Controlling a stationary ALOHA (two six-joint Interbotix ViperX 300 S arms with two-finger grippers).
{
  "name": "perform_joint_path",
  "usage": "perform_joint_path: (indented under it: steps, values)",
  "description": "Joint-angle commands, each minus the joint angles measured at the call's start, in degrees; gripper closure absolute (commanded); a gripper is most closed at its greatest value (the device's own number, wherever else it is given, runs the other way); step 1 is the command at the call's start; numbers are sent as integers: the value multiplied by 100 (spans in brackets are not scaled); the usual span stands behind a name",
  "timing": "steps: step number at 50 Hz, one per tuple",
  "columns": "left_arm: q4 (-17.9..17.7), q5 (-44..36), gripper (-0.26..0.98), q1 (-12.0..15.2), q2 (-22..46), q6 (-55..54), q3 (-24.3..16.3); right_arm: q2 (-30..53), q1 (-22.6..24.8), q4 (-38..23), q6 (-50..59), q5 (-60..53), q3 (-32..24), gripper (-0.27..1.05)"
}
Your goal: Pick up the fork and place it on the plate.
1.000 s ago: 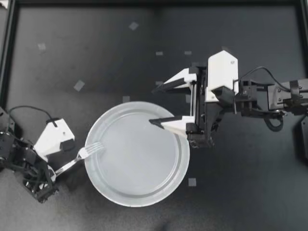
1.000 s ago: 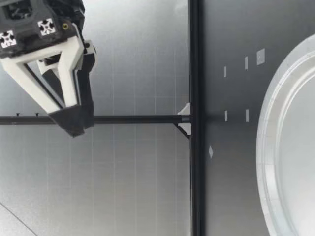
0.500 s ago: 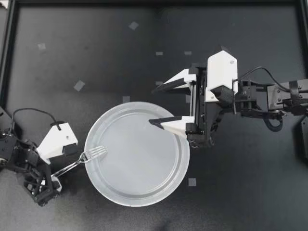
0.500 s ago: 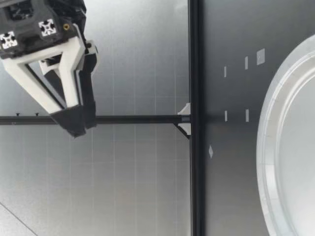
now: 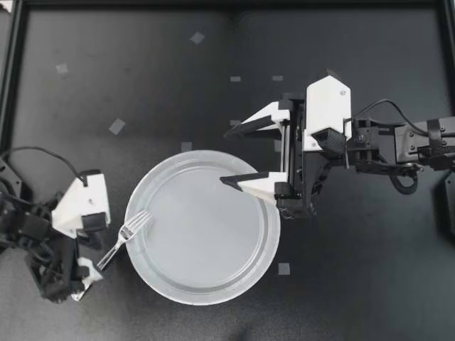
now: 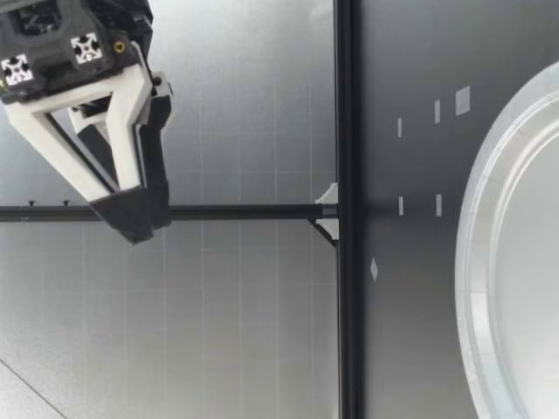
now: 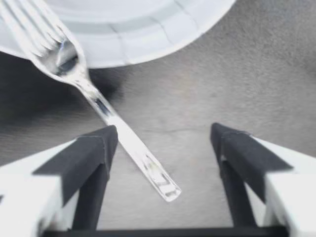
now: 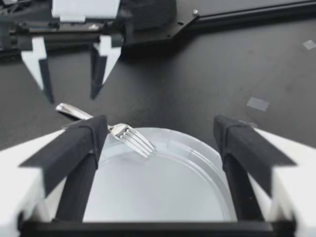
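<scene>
Near the bench's left edge, my left gripper [image 5: 94, 247] sits with its fingers apart. The fork [image 5: 122, 238] lies loose between them, its handle on the bench [image 5: 370, 284] and its tines on the plate's [image 5: 202, 158] left rim. The plate lies around mid-bench. My right gripper [image 5: 227, 156], also spread wide, hangs with one finger over the plate's right rim. Flat tape scraps [image 5: 116, 126] dot the wide bench beyond the plate. Black rails [image 5: 7, 85] line the edges.
</scene>
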Motion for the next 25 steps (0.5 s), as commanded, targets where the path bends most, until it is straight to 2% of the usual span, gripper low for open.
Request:
perform_joint_path:
  steps: [1,8,15,18,25]
  values:
    - [299,237,5,158,-299,-26,-88,-105,9,-18,18,-105,-105,-4]
    - [677,-237,5,158,-475,88,-176,-202,141,-167,-62,-220,-114,-3]
    - [1529,-1854,5,167,-870,413,-343,-264,272,-800,-53,-835,-114,-1]
    - [1863,-2707,5,281,-1116,650,-343,-272,281,-1002,-44,-1125,-114,2]
    - [1960,-4131,5,598,-1573,1266,-62,-176,308,-1204,-53,-1890,-70,14]
